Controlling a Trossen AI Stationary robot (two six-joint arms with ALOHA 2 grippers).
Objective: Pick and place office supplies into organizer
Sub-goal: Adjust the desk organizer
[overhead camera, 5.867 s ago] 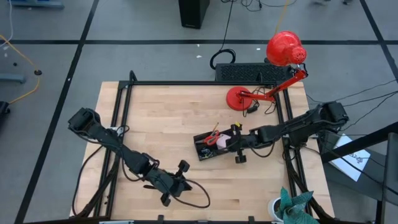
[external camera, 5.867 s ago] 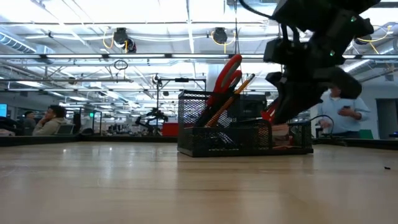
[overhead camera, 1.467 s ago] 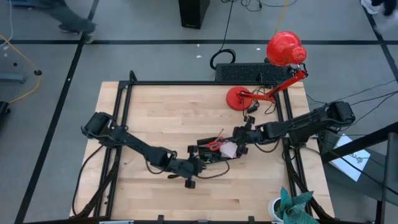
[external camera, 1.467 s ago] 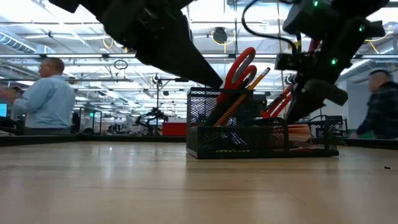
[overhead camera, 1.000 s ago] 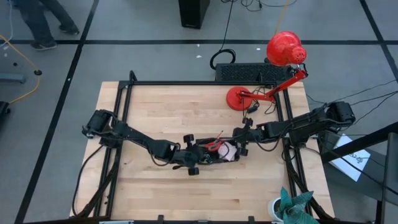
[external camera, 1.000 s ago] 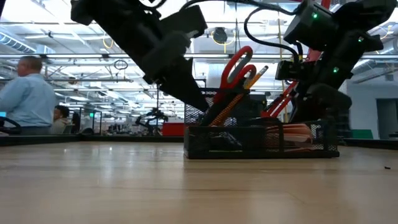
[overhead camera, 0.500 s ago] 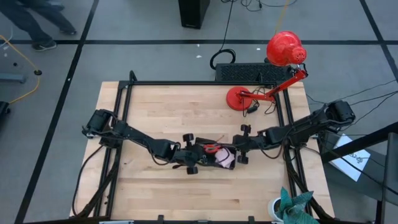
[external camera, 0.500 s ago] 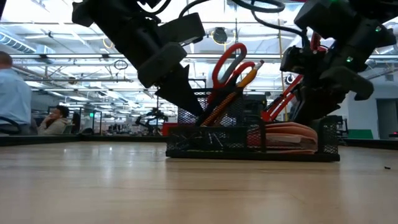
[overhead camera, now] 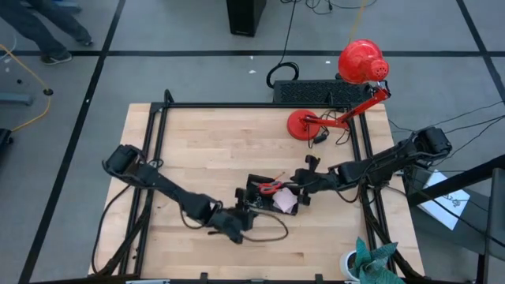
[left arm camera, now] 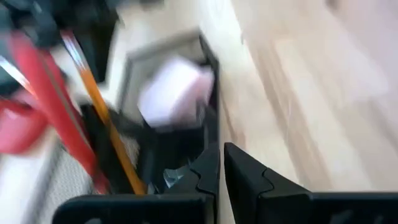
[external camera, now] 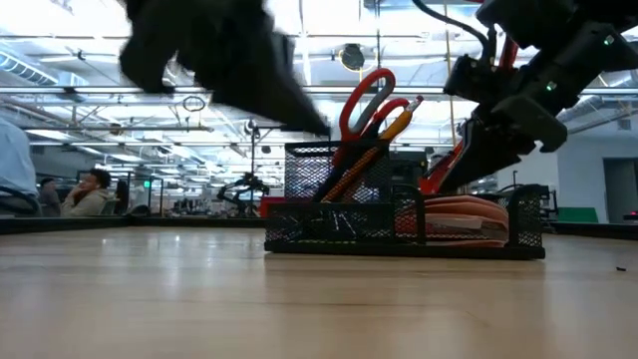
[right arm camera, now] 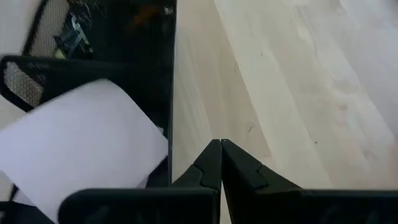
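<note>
Organizer [overhead camera: 267,197]: black mesh tray, standing on the wooden table [overhead camera: 213,150] a little right of the middle, nearer to the front edge. Seen level from the low view as a low wire basket [external camera: 404,224] with a taller cup part at its left end.

Inside the taller part: red-handled scissors [external camera: 361,100] with handles up, leaning together with an orange pencil [external camera: 384,135]. Also visible in the left wrist view, blurred, as a red shape [left arm camera: 53,106] and an orange stick [left arm camera: 102,127]. In the low part on the right side: pink sticky-note pad [overhead camera: 286,201], lying flat; in the right wrist view shown as a pale sheet [right arm camera: 81,146] against the tray's dark wall [right arm camera: 171,81].

Left gripper [overhead camera: 241,222]: just beside the front-left corner of the organizer, well above the table, fingers [left arm camera: 245,177] almost pressed together with only a thin gap, pinching nothing visible. Blurred in the low view.

Right gripper [overhead camera: 302,188]: at the right end of the organizer, just beside the sticky-note pad, fingers [right arm camera: 233,163] pressed fully together, holding nothing.

Red desk lamp [overhead camera: 359,63] with round base [overhead camera: 304,125]: at the far right corner of the table, well apart from the organizer.
</note>
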